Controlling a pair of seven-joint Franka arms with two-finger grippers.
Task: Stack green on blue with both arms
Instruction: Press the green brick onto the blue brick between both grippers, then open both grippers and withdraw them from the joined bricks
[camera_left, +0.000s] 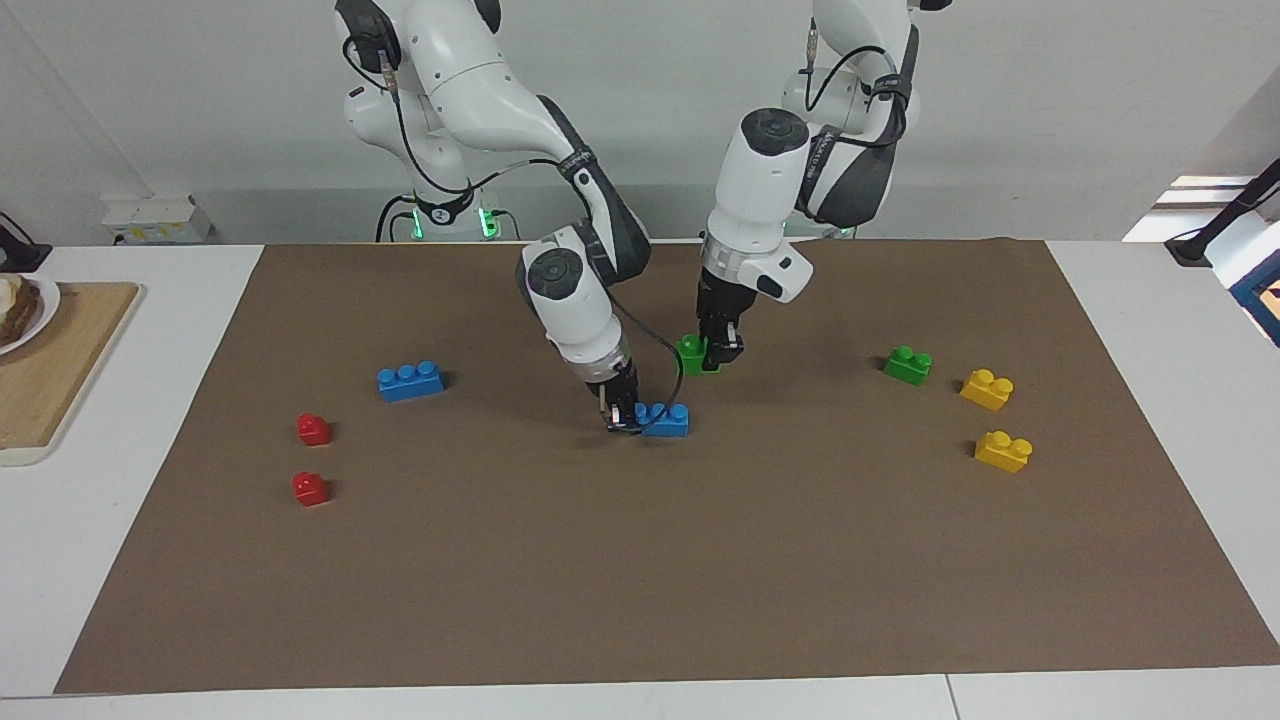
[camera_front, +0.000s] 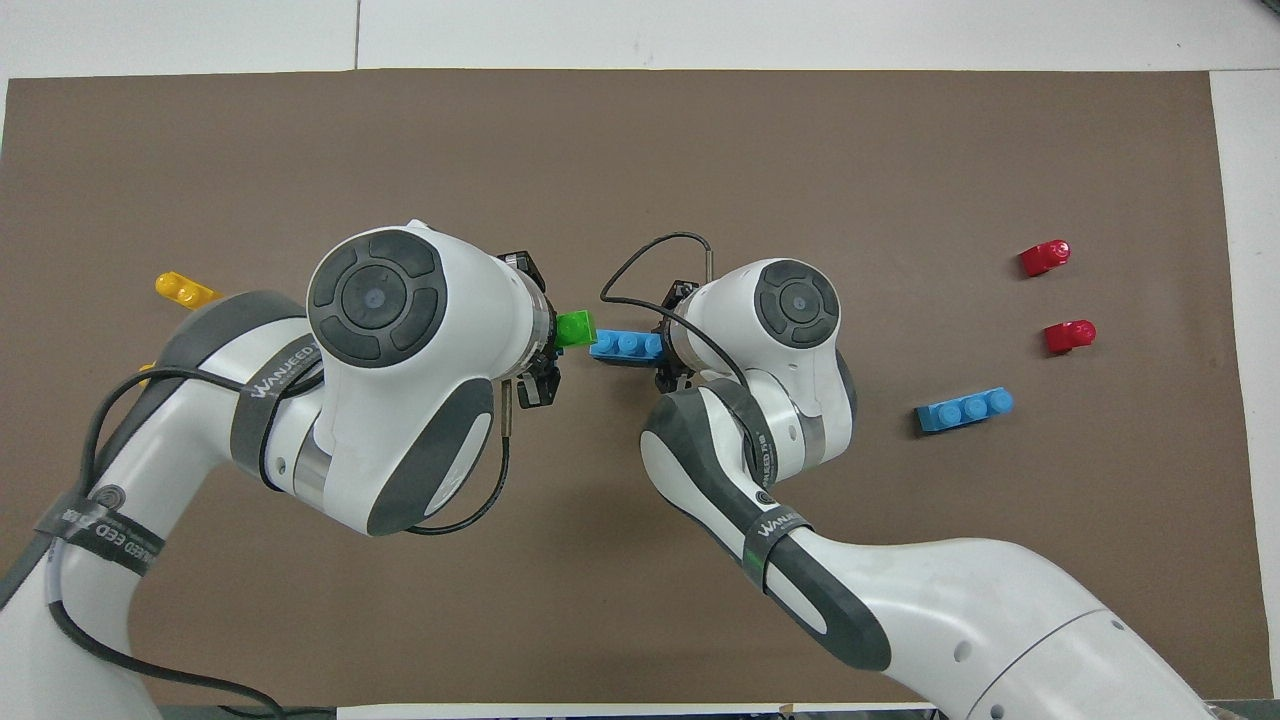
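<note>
My left gripper (camera_left: 720, 352) is shut on one end of a green two-stud brick (camera_left: 690, 354) and holds it high over the brown mat, clear of it. In the overhead view the green brick (camera_front: 575, 328) shows just past the left wrist. My right gripper (camera_left: 622, 416) is shut on one end of a blue three-stud brick (camera_left: 666, 419), which rests on the mat. In the overhead view the blue brick (camera_front: 626, 345) lies right beside the green one, almost touching it.
A second green brick (camera_left: 908, 364) and two yellow bricks (camera_left: 987, 389) (camera_left: 1003, 451) lie toward the left arm's end. A second blue brick (camera_left: 410, 381) and two red bricks (camera_left: 314, 429) (camera_left: 310, 489) lie toward the right arm's end. A wooden board (camera_left: 60, 370) sits off the mat.
</note>
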